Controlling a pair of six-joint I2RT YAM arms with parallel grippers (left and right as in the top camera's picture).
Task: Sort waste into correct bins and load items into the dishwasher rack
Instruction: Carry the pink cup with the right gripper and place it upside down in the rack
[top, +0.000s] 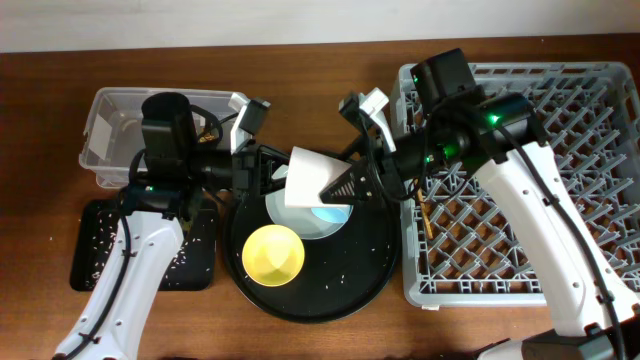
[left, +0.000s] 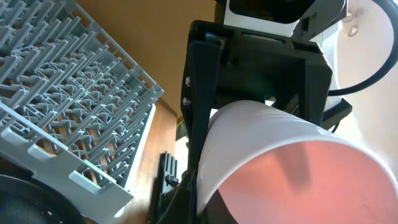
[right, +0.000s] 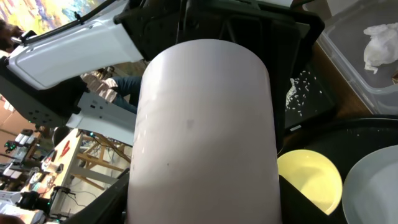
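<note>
A white cup (top: 312, 178) hangs on its side above the large round black tray, between both arms. My left gripper (top: 283, 168) is at its open rim, and the cup's pink inside (left: 298, 174) fills the lower right of the left wrist view. My right gripper (top: 345, 185) has a finger on each side of the cup's body (right: 205, 124). Only the left one looks shut on the cup. The yellow bowl (top: 273, 254) and the pale plate (top: 328, 213) lie on the round tray below. The dishwasher rack (top: 560, 200) holds the chopsticks (top: 424, 208). The light-blue cup is partly in view.
The clear tub (top: 110, 130) stands at the back left with the white tissue (right: 379, 37) in it. The shallow black tray (top: 95, 250), with flaky scraps, lies in front of the tub. The round black tray (top: 370, 270) touches the rack's left edge.
</note>
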